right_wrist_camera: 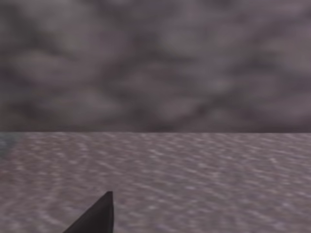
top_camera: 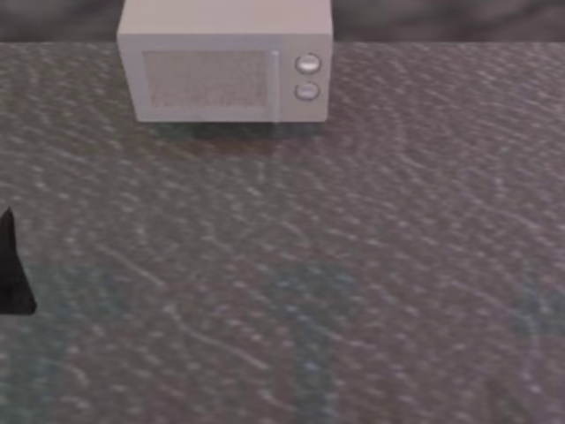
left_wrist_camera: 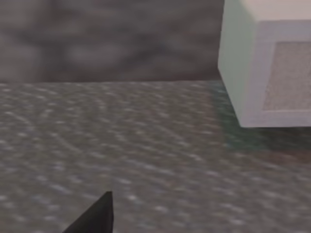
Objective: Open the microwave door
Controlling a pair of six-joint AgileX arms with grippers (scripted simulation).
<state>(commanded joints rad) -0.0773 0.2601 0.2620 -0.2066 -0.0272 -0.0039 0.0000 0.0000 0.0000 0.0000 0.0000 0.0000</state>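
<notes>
The beige-white microwave (top_camera: 225, 22) stands at the back of the table, a little left of centre. Its door (top_camera: 205, 79), with a greyish mesh window, lies flush with the front, and a thin pale handle strip (top_camera: 275, 84) runs along the door's right edge. Two round silver knobs (top_camera: 308, 64) sit on the narrow panel to the right of the handle. In the left wrist view a corner of the microwave (left_wrist_camera: 238, 63) and part of the door (left_wrist_camera: 291, 77) show. My left gripper (top_camera: 13, 274) is at the table's left edge, far from the microwave, open and empty; one dark fingertip (left_wrist_camera: 99, 216) shows. Of my right gripper only one fingertip (right_wrist_camera: 99, 216) shows, over bare table.
The grey mottled table (top_camera: 291, 265) spreads in front of the microwave with nothing else on it. A dark blurred wall (right_wrist_camera: 155, 63) rises behind the table's far edge.
</notes>
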